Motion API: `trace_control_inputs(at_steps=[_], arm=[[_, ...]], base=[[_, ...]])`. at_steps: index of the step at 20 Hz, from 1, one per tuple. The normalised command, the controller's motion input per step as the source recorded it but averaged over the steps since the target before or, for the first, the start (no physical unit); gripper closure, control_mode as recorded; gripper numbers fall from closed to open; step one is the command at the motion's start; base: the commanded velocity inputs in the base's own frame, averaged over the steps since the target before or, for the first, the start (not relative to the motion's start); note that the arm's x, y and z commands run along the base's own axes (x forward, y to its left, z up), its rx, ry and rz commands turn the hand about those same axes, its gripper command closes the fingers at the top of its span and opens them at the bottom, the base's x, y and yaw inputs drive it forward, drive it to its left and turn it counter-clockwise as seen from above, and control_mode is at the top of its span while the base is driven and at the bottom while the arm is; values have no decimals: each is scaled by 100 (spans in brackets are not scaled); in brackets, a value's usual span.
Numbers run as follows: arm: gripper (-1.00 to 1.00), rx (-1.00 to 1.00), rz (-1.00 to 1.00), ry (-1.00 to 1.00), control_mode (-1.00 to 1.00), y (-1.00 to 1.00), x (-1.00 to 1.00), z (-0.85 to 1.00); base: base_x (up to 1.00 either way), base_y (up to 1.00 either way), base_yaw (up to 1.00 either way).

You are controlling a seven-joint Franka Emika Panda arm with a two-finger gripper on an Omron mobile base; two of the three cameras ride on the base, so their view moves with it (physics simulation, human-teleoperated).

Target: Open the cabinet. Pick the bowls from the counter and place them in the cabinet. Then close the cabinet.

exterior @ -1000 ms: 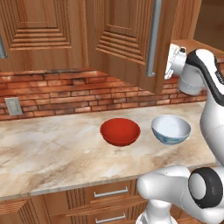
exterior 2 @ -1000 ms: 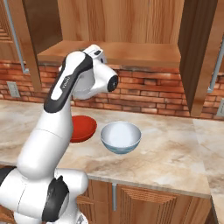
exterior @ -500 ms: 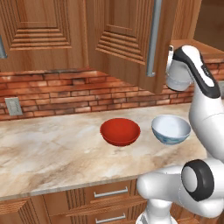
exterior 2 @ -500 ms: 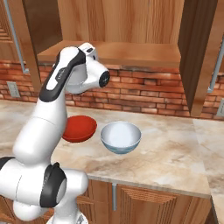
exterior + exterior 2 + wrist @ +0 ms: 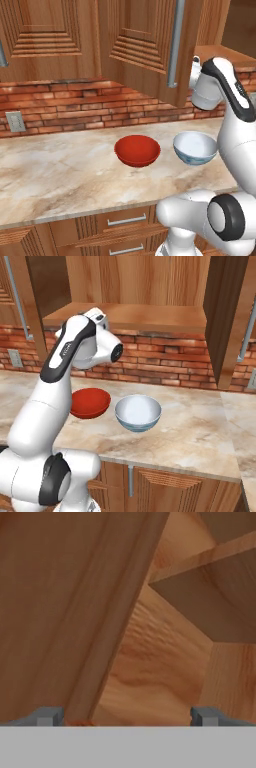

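So we've got the big brown wooden cabinet point(image 5: 135, 286) already open: in the right base view we look straight into the bare wooden inside with its shelf, and the 2 raised-panel doors stand swung out on either side. In the left base view the nearer door point(image 5: 145, 45) hangs out over the tabletop with its long silver bar handle point(image 5: 175, 42) running down its edge.

Both bowls sit on the beige-and-tan marbled stone tabletop point(image 5: 60, 175), close side by side but not touching. The glossy red round bowl point(image 5: 137, 150) is on the left, the pale white-blue bowl with the silvery inside point(image 5: 195, 147) on the right, and both are upright. Behind them runs the red brick wall point(image 5: 75, 107) with a pale wall outlet point(image 5: 15, 121) on it.

The white arm's hand is up high, above the bowls and near the opened door. In the hand view the 2 grey fingertips point(image 5: 47, 716) stand far apart, so the jaws are spread wide with nothing between them, and we see the door's edge and the cabinet's inside just ahead.
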Motion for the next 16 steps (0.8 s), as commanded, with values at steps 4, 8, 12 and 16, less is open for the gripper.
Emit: trace_control_inputs(at_steps=[4, 8, 12, 16], arm=[[-100, 4, 5, 0, -100, 39, -51, 0], [-100, 0, 2, 0, -100, 62, -61, 4], [-100, 4, 0, 0, -100, 65, -81, 18], [-100, 6, 0, 0, -100, 75, -96, 25]], base=[[0, 0, 0], [0, 0, 0], [0, 0, 0], [0, 0, 0]])
